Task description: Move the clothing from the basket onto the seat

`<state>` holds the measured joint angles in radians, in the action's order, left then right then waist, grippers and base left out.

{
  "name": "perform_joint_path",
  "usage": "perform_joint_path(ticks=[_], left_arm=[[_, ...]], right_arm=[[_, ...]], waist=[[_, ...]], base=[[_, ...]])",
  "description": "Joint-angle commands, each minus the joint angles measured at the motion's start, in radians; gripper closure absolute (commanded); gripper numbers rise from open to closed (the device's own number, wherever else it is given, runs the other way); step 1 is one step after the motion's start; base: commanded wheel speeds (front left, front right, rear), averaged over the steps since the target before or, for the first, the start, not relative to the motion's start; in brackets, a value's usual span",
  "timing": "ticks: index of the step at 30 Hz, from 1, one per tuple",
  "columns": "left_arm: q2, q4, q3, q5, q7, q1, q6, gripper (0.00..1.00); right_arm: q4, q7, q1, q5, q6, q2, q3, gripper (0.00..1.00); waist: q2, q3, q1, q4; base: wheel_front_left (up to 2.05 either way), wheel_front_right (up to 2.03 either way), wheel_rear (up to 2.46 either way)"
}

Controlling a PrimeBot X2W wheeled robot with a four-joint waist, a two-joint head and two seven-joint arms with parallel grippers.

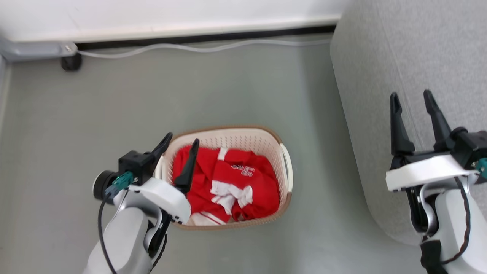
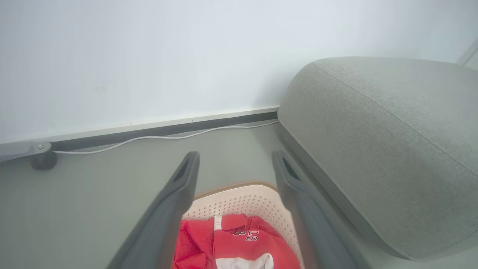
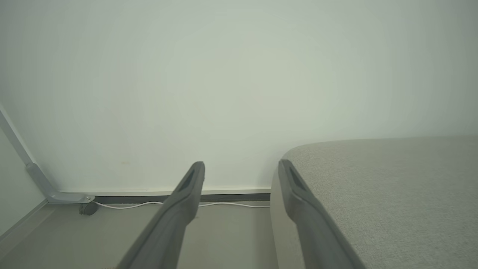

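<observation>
Head view: red clothing (image 1: 228,182) lies crumpled inside the basket (image 1: 247,140) on the floor, beside the grey seat (image 1: 399,45). Left gripper (image 1: 183,138) hovers over the basket's left rim, jaws wide and empty, seemingly poised to grab. Right gripper (image 1: 410,94), equally wide, hangs over the seat.

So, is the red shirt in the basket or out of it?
In. The red shirt lies crumpled inside the basket, below its brown rim.

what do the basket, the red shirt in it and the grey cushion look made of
Cream-white perforated basket: likely moulded plastic, matt, with even holes and a brown woven-look rim.
Bright red shirt with white trim: soft fabric, crumpled in folds.
Large light grey cushion: woven upholstery cloth, matt, fine grainy texture.
</observation>
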<state>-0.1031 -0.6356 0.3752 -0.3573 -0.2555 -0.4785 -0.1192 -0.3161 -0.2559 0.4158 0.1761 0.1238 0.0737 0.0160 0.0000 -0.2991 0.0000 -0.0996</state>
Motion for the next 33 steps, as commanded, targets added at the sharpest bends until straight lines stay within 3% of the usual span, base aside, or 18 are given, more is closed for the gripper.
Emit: perform_joint_path(ticks=[1,20,33], left_arm=[[-0.008,0.04,-0.065,0.017,-0.006,0.023,-0.004,0.0],[0.021,0.163,-0.341,0.145,-0.006,0.229,-0.004,0.0],[0.045,0.258,-0.476,0.215,-0.006,0.348,0.013,0.0]], right_arm=[[0.013,-0.006,-0.024,-0.007,0.007,0.009,0.021,0.0],[-0.019,-0.006,-0.149,-0.002,0.007,0.006,0.005,0.0],[-0.029,-0.006,-0.18,-0.003,0.007,-0.005,0.005,0.0]], waist=[[0.0,0.071,0.0,0.032],[0.0,0.266,0.0,0.091],[0.0,0.3,0.0,0.087]], base=[[0.0,0.0,0.0],[0.0,0.0,0.0],[0.0,0.0,0.0]])
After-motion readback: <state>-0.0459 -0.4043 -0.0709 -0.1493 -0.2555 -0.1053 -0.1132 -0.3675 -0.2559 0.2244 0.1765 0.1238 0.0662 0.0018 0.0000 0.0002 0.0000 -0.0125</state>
